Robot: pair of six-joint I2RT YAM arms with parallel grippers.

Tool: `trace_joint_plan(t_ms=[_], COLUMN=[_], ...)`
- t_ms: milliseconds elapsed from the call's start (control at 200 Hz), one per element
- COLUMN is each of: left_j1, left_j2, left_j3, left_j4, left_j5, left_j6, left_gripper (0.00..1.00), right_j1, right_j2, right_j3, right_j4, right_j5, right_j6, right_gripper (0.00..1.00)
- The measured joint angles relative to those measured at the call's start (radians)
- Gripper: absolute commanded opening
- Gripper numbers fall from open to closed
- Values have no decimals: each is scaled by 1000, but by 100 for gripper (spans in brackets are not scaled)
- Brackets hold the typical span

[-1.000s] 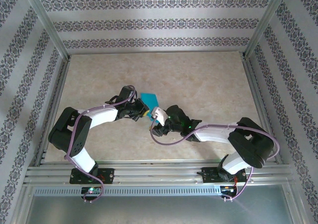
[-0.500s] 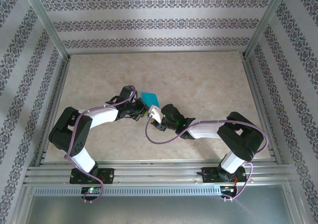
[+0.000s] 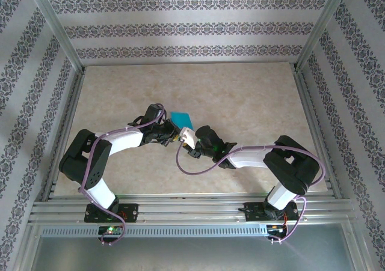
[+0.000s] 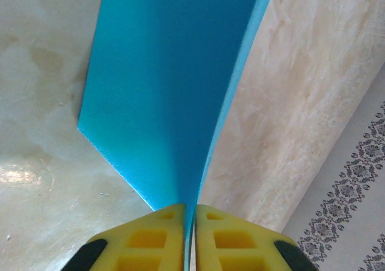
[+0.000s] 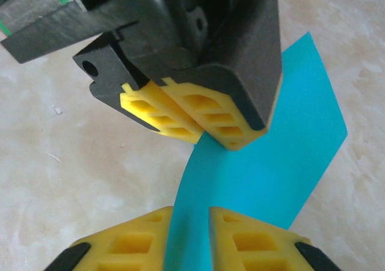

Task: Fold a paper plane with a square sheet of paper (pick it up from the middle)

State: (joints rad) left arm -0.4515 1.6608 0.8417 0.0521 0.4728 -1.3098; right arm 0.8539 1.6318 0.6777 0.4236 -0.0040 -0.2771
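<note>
Left gripper (image 4: 189,214): my wrist view showed its pads clamped on the square sheet of paper (image 4: 162,91).
Right gripper (image 5: 191,214): pads straddled the sheet's edge; whether they gripped it, I couldn't tell.
Sheet: overhead, between both grippers, seemingly lifted off the desk (image 3: 240,103).

Just ahead of the right gripper (image 5: 189,222), the left gripper (image 5: 195,127) blocks the way. Its pads are clamped on the square sheet of paper (image 5: 274,151), which also passes between the right gripper's parted pads. Beyond and to either side of both grippers, the table (image 3: 252,97) offers open room as far as the metal frame rails (image 3: 305,103) and patterned walls (image 3: 192,27). Behind them, the left arm (image 3: 123,140) and right arm (image 3: 249,157) crowd the near edge.
</note>
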Motion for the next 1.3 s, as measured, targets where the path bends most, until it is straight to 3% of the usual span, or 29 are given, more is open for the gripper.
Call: trace_joint_plan(t_ms=[195, 330, 455, 625, 1089, 1299], left_j1=[17, 78, 111, 110, 43, 32], left_j2=[-21, -128, -206, -201, 114, 183], left_j3=[-3, -8, 29, 100, 267, 302], left_j4=[-58, -186, -284, -306, -435, -488], left_j5=[-24, -87, -130, -93, -55, -67], left_j6=[37, 112, 206, 312, 491, 537], left_gripper=[44, 49, 49, 41, 21, 20], right_j1=[-1, -1, -1, -1, 26, 26], right_j2=[-12, -18, -18, -18, 28, 36], right_j3=[0, 0, 0, 0, 17, 29], right_j4=[-7, -40, -82, -107, -105, -105], right_j5=[-48, -114, -194, -299, -413, -429], right_j6=[37, 91, 166, 292, 500, 531], right_gripper=[12, 11, 11, 11, 10, 10])
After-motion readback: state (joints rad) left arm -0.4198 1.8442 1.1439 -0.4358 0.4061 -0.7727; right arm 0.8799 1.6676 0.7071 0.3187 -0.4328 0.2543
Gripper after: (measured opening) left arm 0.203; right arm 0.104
